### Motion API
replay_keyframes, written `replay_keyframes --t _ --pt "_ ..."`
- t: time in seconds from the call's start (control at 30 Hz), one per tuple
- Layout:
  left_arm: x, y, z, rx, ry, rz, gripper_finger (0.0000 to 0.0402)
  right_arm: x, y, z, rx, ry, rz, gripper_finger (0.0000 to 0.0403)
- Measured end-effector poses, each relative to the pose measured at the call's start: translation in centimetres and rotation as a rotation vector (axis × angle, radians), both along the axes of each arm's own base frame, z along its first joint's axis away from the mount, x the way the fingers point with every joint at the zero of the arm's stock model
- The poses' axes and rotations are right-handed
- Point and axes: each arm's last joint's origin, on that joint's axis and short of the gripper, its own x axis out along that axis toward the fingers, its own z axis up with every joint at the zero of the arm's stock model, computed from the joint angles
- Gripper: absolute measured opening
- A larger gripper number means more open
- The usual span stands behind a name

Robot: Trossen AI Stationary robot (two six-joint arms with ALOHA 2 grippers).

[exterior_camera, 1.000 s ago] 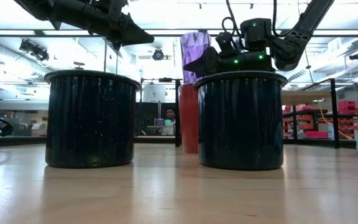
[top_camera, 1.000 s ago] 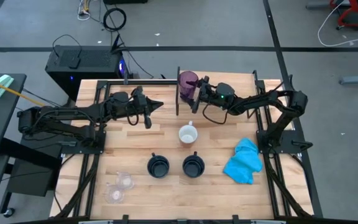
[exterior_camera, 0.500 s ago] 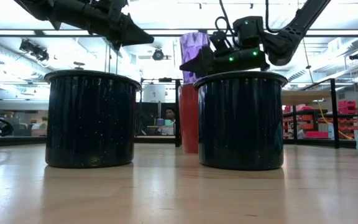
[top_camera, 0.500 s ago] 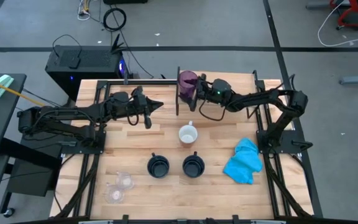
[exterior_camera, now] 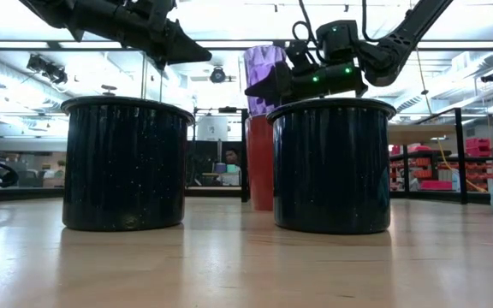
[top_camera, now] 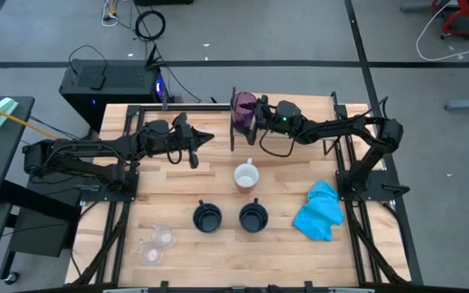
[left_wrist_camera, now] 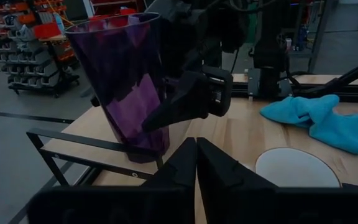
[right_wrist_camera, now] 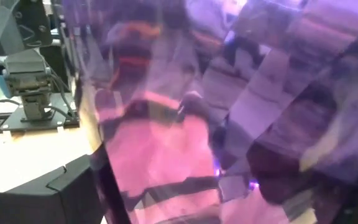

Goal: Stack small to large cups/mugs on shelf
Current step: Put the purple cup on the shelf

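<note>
The purple tumbler stands on the shelf at the table's far side, leaning toward the table's left. My right gripper is open around it and reaches in level from the right. The tumbler fills the right wrist view. My left gripper hovers shut to the tumbler's left. The orange mug, two navy mugs and two clear cups sit on their bases on the tabletop. My right gripper has the tumbler between its open fingers, which come level from the table's right. One finger lies against the tumbler's side wall, about halfway up; the other is behind the tumbler. The tumbler tilts, its base down by the shelf's black rail.
A bright blue cloth lies crumpled at the table's right. A black upright of the shelf stands just left of the tumbler. In the low view the navy mugs hide most of the table behind them.
My right gripper has risen a little and edged toward the table's left, closer around the tumbler. The tumbler's rim has tipped toward the left while its base has stayed in place.
</note>
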Motion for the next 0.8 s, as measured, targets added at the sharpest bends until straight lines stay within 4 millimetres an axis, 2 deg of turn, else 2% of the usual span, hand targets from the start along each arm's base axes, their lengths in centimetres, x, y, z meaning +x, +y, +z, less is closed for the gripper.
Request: replay_keyframes --t 0.43,0.8 --pt "-0.04 -0.01 -0.21 -0.006 0.022 0.001 0.0024 -0.64 -0.40 0.22 0.006 0.042 0.017 0.0400" --pt "-0.05 -0.01 -0.28 -0.015 0.026 0.002 0.0014 -0.67 -0.37 -0.05 0.011 0.071 0.019 0.0400"
